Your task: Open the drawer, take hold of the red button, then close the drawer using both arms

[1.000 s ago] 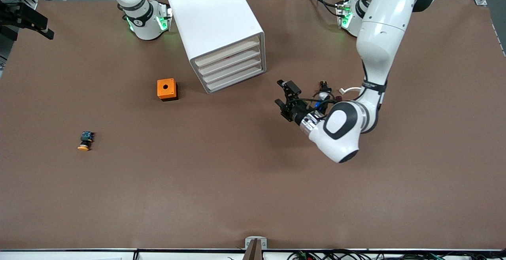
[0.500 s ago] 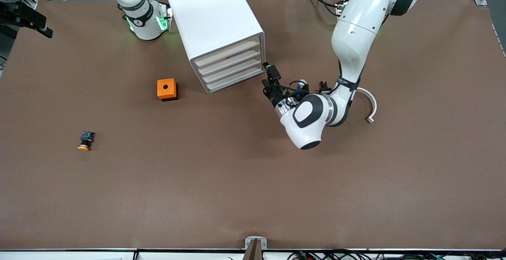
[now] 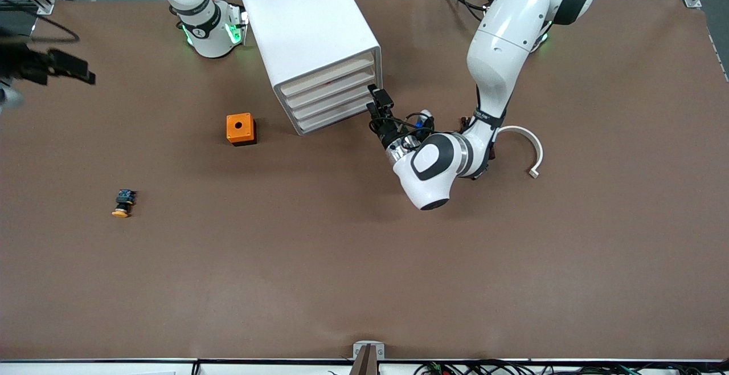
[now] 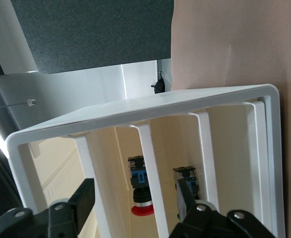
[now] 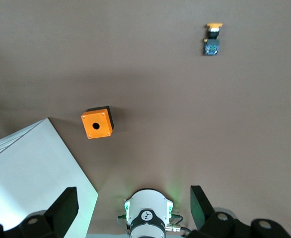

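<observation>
Left gripper (image 3: pixel 376 100) apparently half-open, arm outstretched; right gripper (image 5: pixel 133 208) open, raised.

White cabinet (image 3: pixel 310 39); orange cube (image 3: pixel 240 128), black hole; red-capped button (image 4: pixel 141 191), blue rear; orange-capped button (image 3: pixel 122 203); brown table (image 3: pixel 364 261).

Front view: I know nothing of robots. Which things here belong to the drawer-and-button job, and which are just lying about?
Part of the job:
- second-from-top drawer of the white cabinet, not yet pulled out
- red-capped button inside the cabinet
- left pincer, open at the drawer fronts
- right pincer, open, moving over the table

Just lying about:
- orange cube
- orange-capped button
</observation>
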You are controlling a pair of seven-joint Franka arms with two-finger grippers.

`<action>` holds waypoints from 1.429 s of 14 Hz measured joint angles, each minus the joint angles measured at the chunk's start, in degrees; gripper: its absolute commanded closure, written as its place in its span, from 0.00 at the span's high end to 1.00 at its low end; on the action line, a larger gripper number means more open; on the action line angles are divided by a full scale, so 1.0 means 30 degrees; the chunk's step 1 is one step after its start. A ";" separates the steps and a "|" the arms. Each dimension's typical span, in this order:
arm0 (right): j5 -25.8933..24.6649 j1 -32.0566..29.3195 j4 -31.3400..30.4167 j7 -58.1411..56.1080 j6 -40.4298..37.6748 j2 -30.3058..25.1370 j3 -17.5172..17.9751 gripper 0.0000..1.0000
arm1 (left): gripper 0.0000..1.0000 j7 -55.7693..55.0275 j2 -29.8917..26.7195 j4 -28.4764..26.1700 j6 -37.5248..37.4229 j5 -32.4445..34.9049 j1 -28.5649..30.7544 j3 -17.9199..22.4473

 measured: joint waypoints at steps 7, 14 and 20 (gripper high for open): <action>-0.0003 -0.1001 0.0272 -0.0025 0.1577 0.1987 -0.0072 1.00 | 0.49 0.0000 0.0287 0.0005 0.0009 -0.0637 -0.0892 -0.0005; 0.0048 -0.0226 0.0331 0.3785 0.1535 0.1964 0.0256 1.00 | 0.49 -0.0001 0.0681 0.0000 0.0022 -0.0639 -0.1371 -0.0004; 0.0066 0.2044 0.0328 1.0120 0.1437 0.1930 0.0384 1.00 | 0.45 -0.0057 0.0877 -0.0052 0.0021 -0.0639 -0.2228 -0.0004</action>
